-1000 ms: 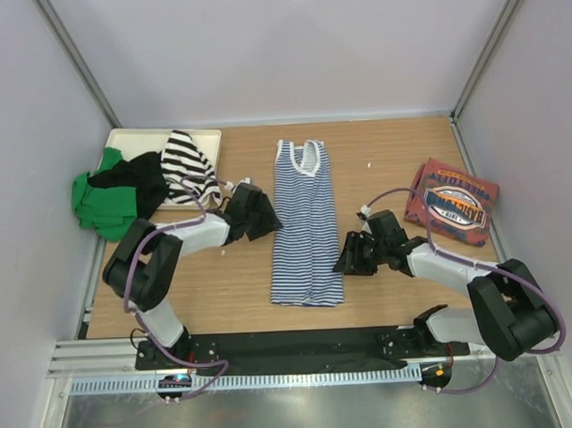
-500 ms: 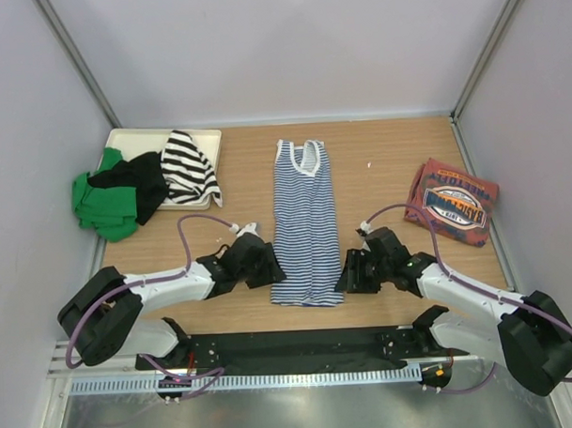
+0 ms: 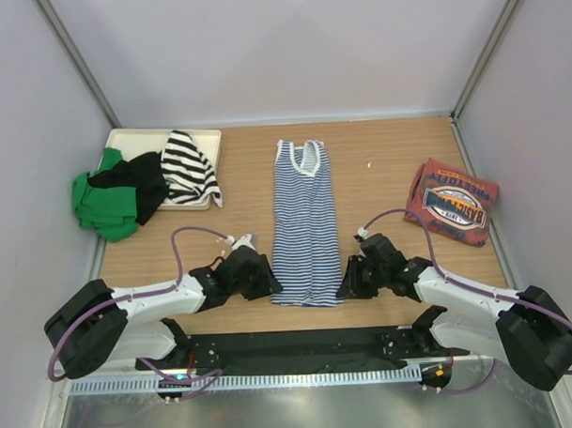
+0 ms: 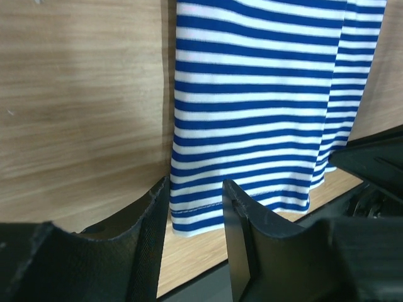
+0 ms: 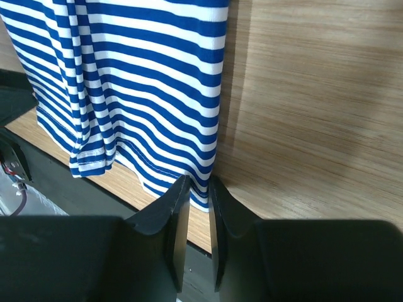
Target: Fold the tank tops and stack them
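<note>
I am watching the striped top (image 3: 303, 223) lying flat and lengthwise in the middle of the tabletop (image 3: 378, 164). Its neckline is pointing to the far edge and its hem is resting just short of the near edge.

Both arms are reaching low across the near part of the tabletop, one to each bottom corner of the top. The left gripper (image 3: 262, 276) is sitting at the hem's left corner. In its wrist view its fingers (image 4: 148, 239) are standing clearly apart, straddling that corner, with striped cloth showing in the gap between them and nothing pinched.

The right gripper (image 3: 349, 279) is sitting at the hem's right corner. Its fingers (image 5: 167, 214) are standing almost together, leaving only a thin slit, and the side edge of the top is running down to the tips. I cannot tell whether they are actually gripping the cloth or only touching it.

The red top (image 3: 452, 203) is lying folded near the right edge, logo up, well apart from the striped one.

At the far left corner a pile (image 3: 135, 186) of green, black and black-and-white striped cloth is spilling partly over a white tray (image 3: 133, 137) and onto the wood beside it.
</note>
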